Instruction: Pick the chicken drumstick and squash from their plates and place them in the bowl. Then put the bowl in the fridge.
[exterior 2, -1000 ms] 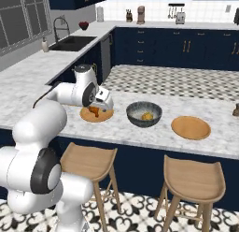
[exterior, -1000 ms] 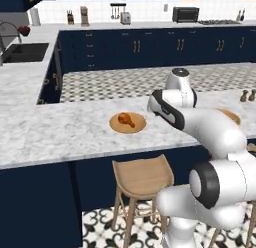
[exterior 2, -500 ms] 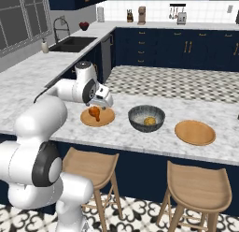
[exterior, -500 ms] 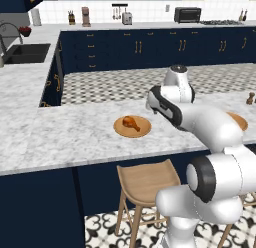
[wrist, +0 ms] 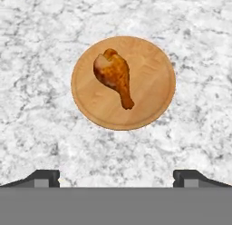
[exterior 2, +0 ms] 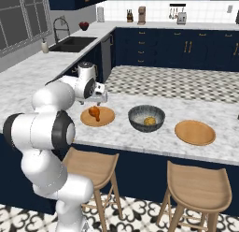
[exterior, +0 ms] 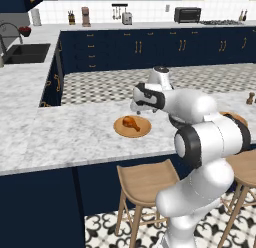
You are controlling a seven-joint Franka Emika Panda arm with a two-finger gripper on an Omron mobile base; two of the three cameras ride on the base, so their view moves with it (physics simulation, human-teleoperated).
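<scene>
We see the two-finger gripper (wrist: 116, 176) of the white robot arm spread wide open and holding nothing, its two small dark fingertips (wrist: 43, 176) standing far apart at the bottom of the hand view. It hangs above the white and grey marbled counter (wrist: 36, 47), looking straight down. Ahead of the fingertips, and clear of them, lies a flat round light-brown wooden plate (wrist: 152, 83). On that plate rests the small orange-brown roasted chicken drumstick (wrist: 113, 74), its bulbous end away from the gripper and its thin bone tip pointing back toward it. In the right base view we find the gripper (exterior 2: 100, 92) just above the far edge of this plate (exterior 2: 105, 118), with the drumstick (exterior 2: 95, 112) below it. Beside that plate stands the round, deep, dark grey speckled bowl (exterior 2: 135, 123), and inside it sits the small lumpy yellow squash (exterior 2: 149, 120). Further along the counter lies a second wooden plate (exterior 2: 194, 132), bare.
</scene>
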